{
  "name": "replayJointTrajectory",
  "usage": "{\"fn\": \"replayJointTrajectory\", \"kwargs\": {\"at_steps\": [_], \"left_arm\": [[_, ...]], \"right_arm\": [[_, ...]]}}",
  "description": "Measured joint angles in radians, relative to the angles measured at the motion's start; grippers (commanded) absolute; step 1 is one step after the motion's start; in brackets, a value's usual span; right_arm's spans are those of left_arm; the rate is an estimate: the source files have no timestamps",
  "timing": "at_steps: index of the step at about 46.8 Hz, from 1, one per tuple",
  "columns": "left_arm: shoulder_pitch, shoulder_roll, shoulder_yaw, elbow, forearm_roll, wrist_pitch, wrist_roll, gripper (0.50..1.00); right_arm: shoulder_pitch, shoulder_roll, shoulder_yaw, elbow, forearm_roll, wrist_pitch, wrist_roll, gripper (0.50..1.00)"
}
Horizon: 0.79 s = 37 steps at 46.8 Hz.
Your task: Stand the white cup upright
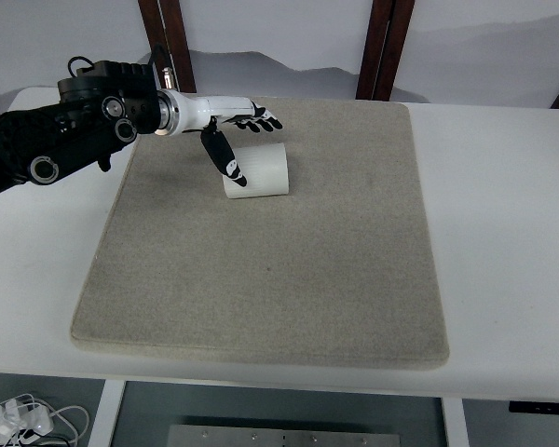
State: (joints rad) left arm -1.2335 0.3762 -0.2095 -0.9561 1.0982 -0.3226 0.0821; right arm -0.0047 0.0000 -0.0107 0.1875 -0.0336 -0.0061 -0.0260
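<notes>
Head view shows me my left hand reaching in from the left over the far part of a grey mat on the white tabletop, its fingers spread and holding nothing. Just below and to the right of this hand I see the white cup lying on its side on the mat, and the thumb points down in front of the cup's left end, touching it or almost, I cannot tell which.
</notes>
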Motion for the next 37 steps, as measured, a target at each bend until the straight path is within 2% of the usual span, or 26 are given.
{"fn": "replayJointTrajectory", "kwargs": {"at_steps": [20, 26, 31, 37], "left_arm": [[0.006, -0.034, 0.057, 0.044, -0.003, 0.044, 0.014, 0.971], [0.006, -0.077, 0.059, 0.083, -0.003, 0.047, 0.015, 0.956], [0.006, -0.093, 0.065, 0.101, -0.003, 0.047, 0.015, 0.934], [0.006, -0.094, 0.065, 0.103, 0.005, 0.047, 0.015, 0.855]], "right_arm": [[0.0, 0.0, 0.0, 0.0, 0.0, 0.0, 0.0, 0.952], [0.0, 0.0, 0.0, 0.0, 0.0, 0.0, 0.0, 0.952], [0.0, 0.0, 0.0, 0.0, 0.0, 0.0, 0.0, 0.952], [0.0, 0.0, 0.0, 0.0, 0.0, 0.0, 0.0, 0.952]]}}
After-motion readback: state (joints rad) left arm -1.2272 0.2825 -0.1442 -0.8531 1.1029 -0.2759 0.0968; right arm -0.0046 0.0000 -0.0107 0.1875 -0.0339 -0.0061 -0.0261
